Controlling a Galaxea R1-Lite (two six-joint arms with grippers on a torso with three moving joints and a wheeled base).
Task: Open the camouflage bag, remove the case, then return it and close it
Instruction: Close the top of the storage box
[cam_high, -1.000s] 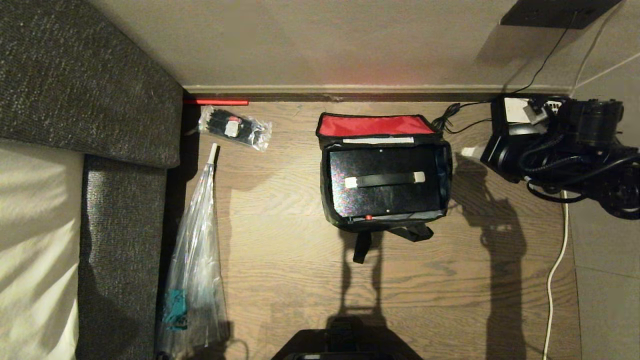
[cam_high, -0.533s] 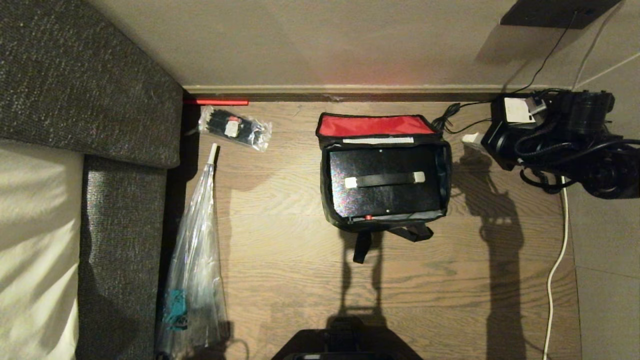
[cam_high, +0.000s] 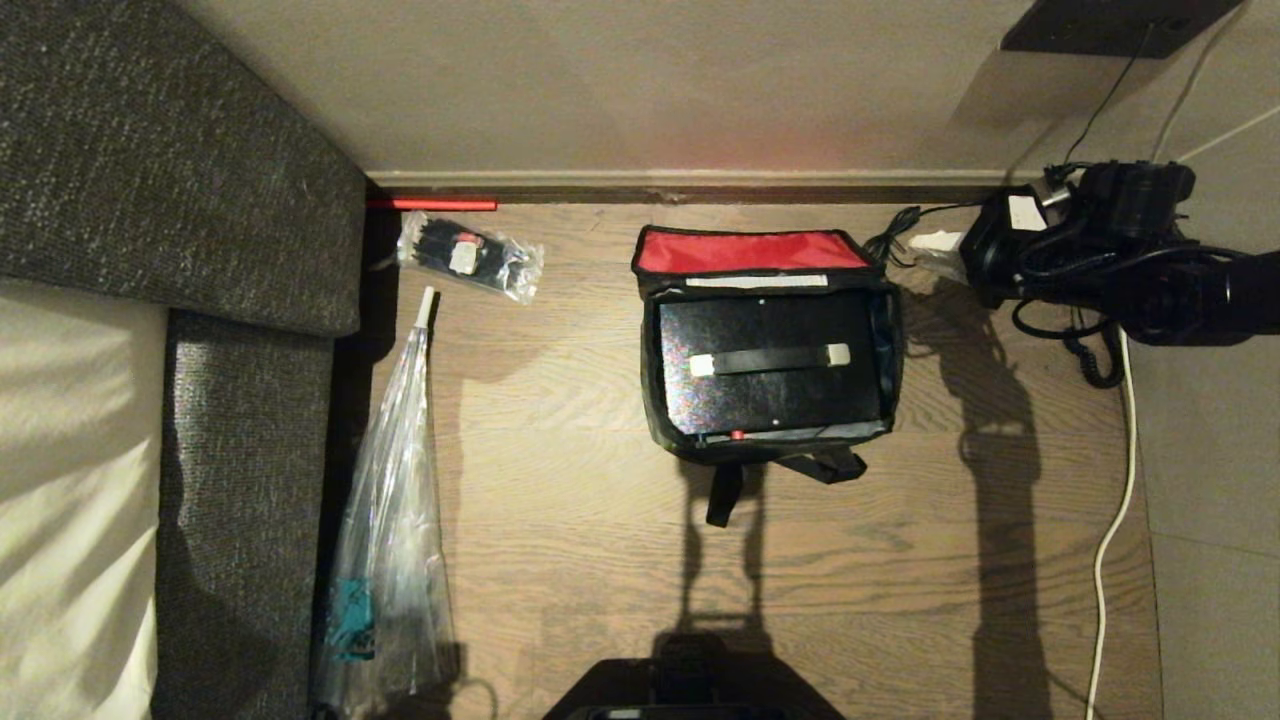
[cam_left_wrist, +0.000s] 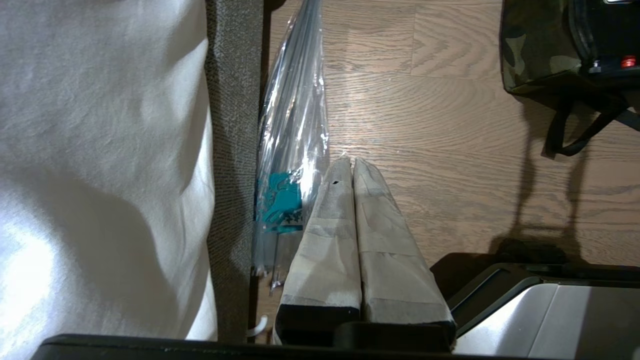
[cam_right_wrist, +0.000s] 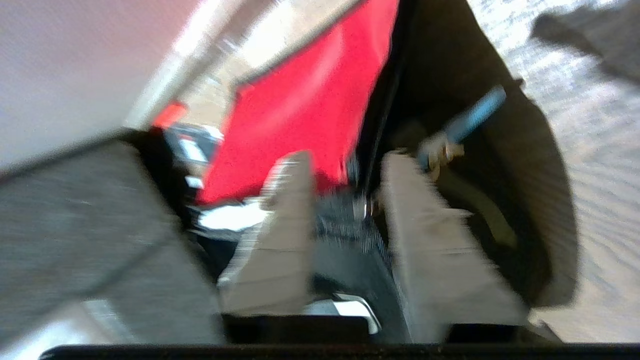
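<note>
Wooden floor (cam_high: 560, 560) carries the camouflage bag (cam_high: 768, 440) near the wall, lid open wallward, the case (cam_high: 770, 385) lying crosswise inside; right gripper (cam_right_wrist: 345, 200) jaws apart, empty; left gripper (cam_left_wrist: 354, 167) jaws together.

Dim, warm light from behind the robot. Long, soft shadows across the floor (cam_high: 560, 560) toward the wall. Faint glare on the case (cam_high: 770, 395) and plastic sleeve (cam_left_wrist: 295, 125). Heavy motion blur throughout the right wrist view; sharp elsewhere.

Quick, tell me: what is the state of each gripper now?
Left gripper: closed, holding nothing.
Right gripper: open, holding nothing, near the camouflage bag.
</note>
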